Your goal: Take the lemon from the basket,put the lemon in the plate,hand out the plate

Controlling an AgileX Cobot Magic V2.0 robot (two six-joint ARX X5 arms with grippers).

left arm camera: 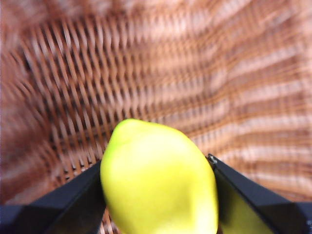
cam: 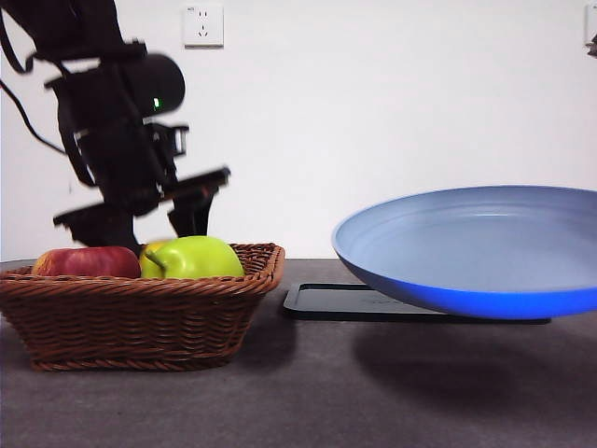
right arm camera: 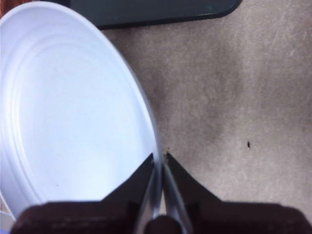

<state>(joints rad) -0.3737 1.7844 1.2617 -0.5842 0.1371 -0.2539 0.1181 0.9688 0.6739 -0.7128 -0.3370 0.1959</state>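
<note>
My left gripper (left arm camera: 157, 165) is shut on the lemon (left arm camera: 158, 183), a bright-yellow oval, just over the woven floor of the brown wicker basket (left arm camera: 204, 73). In the front view this arm (cam: 140, 201) reaches down into the basket (cam: 140, 322) at the left, and the lemon is mostly hidden behind other fruit. My right gripper (right arm camera: 159, 157) is shut on the rim of the light-blue plate (right arm camera: 73, 112). The plate (cam: 466, 243) hangs tilted above the table at the right, empty, with its shadow beneath it.
A red apple (cam: 84, 261) and a larger yellow-green stemmed fruit (cam: 198, 257) lie in the basket. A flat black tray (cam: 350, 301) lies behind and under the plate; it also shows in the right wrist view (right arm camera: 146, 9). Grey tabletop (right arm camera: 234, 97) surrounds them.
</note>
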